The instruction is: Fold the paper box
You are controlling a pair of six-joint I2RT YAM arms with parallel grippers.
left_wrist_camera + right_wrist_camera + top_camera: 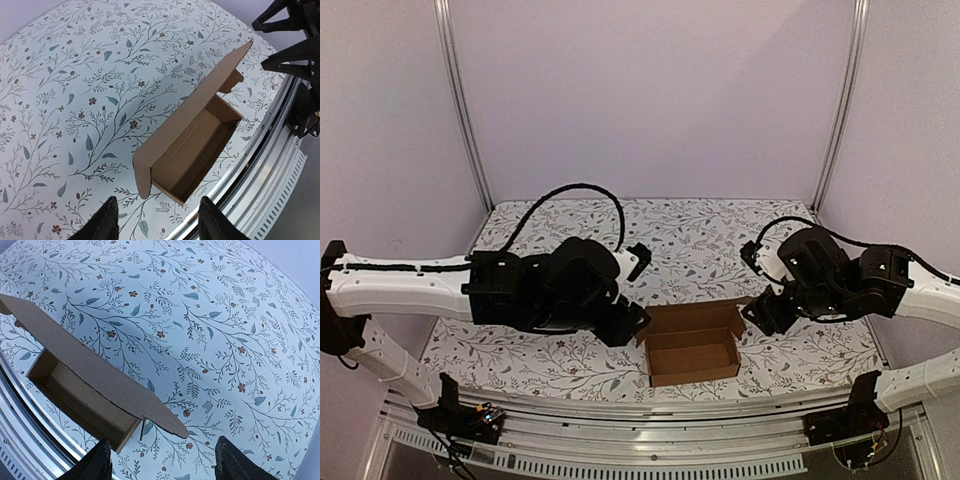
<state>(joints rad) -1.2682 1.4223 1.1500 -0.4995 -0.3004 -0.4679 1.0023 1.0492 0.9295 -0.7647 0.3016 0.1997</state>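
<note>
top external view shows you the paper box [692, 345] sitting on the floral table [700, 225] near its front edge, just behind the metal rail [620, 412] and between the two arms. it stands as an open tray with its walls up, and its lid flap rises along the far side, not closed over the tray. your left gripper [628, 325] hangs just beside the box's left end; in the left wrist view its fingers [107, 222] stand apart with nothing between them, the box lying ahead of the tips. your right gripper [760, 312] sits just beside the right end; in the right wrist view its fingers [100, 465] are spread wide and empty too, with the lid's edge just in front
</note>
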